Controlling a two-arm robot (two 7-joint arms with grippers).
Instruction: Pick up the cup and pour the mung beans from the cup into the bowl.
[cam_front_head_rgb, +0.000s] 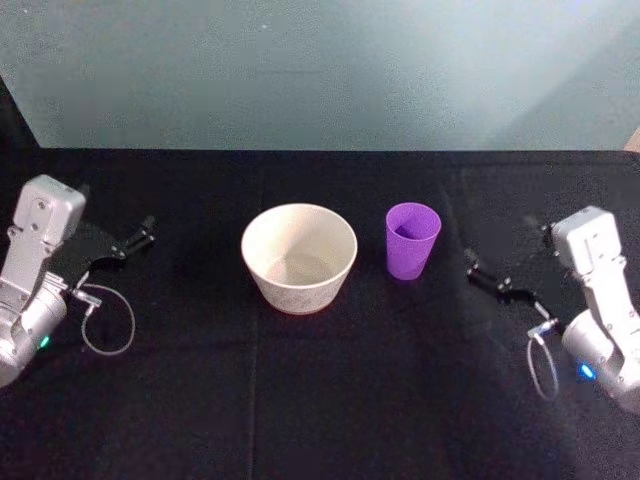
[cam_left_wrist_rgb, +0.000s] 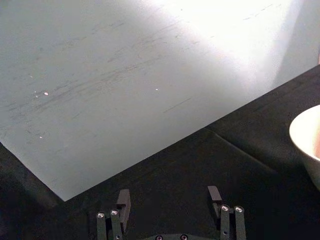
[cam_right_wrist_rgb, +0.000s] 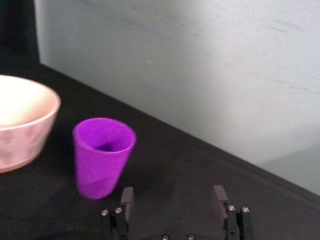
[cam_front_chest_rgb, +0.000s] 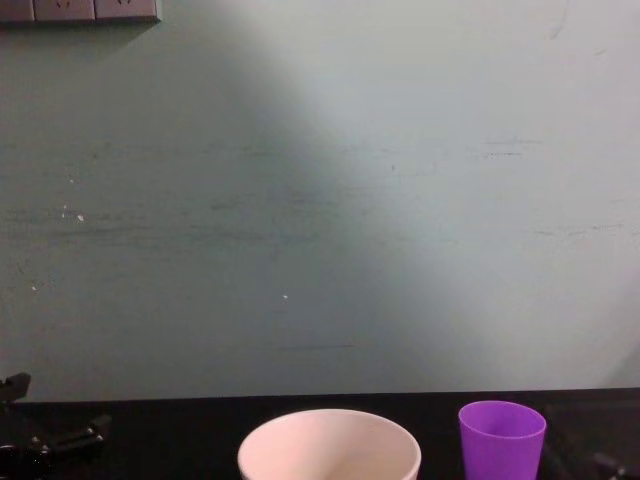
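Note:
The purple cup (cam_front_head_rgb: 412, 240) stands upright on the black table, just right of the off-white bowl (cam_front_head_rgb: 299, 257). The cup (cam_right_wrist_rgb: 103, 156) and the bowl (cam_right_wrist_rgb: 22, 122) also show in the right wrist view, and the cup (cam_front_chest_rgb: 501, 438) and bowl (cam_front_chest_rgb: 329, 445) at the bottom of the chest view. My right gripper (cam_front_head_rgb: 485, 273) is open, a short way right of the cup and apart from it, with its fingers (cam_right_wrist_rgb: 127, 197) spread. My left gripper (cam_front_head_rgb: 135, 240) is open at the far left, well away from the bowl. The cup's contents are not discernible.
A black cloth covers the table (cam_front_head_rgb: 320, 400). A pale teal wall (cam_front_head_rgb: 320, 70) rises directly behind the table's back edge. Free room lies in front of the bowl and cup. Thin cable loops (cam_front_head_rgb: 105, 320) hang at each wrist.

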